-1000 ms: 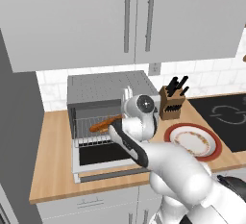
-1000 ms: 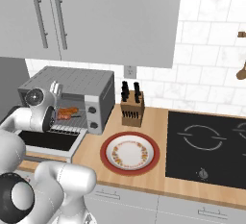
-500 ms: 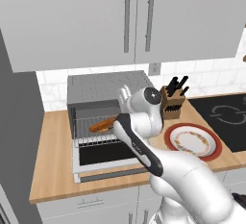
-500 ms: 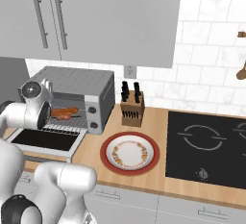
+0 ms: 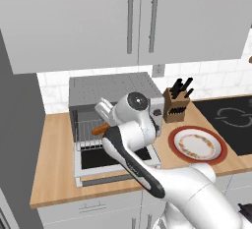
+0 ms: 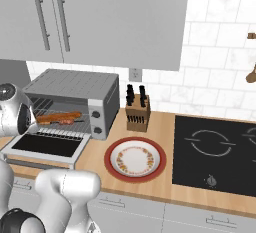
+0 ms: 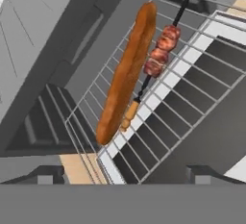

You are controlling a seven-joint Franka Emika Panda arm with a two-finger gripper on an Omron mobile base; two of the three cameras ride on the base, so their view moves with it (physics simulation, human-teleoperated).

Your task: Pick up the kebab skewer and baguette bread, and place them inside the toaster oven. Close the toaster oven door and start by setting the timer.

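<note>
**Both items loaded; door not yet shut**

Baguette bread (image 7: pixel 126 74) and kebab skewer (image 7: pixel 156 57) lie side by side on toaster oven (image 6: pixel 75 99) rack. End effector (image 7: pixel 122 172) wide open, empty. Toaster oven door (image 6: pixel 47 146) hangs down, ready for closing.

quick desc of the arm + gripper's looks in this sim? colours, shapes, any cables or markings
The arm is glossy white with rounded, bulbous links and a dark grey band running along its forearm. A round joint cap has a grey disc face. No cables or markings are visible. The gripper shows two small dark, blocky finger tips in the hand view.
</note>
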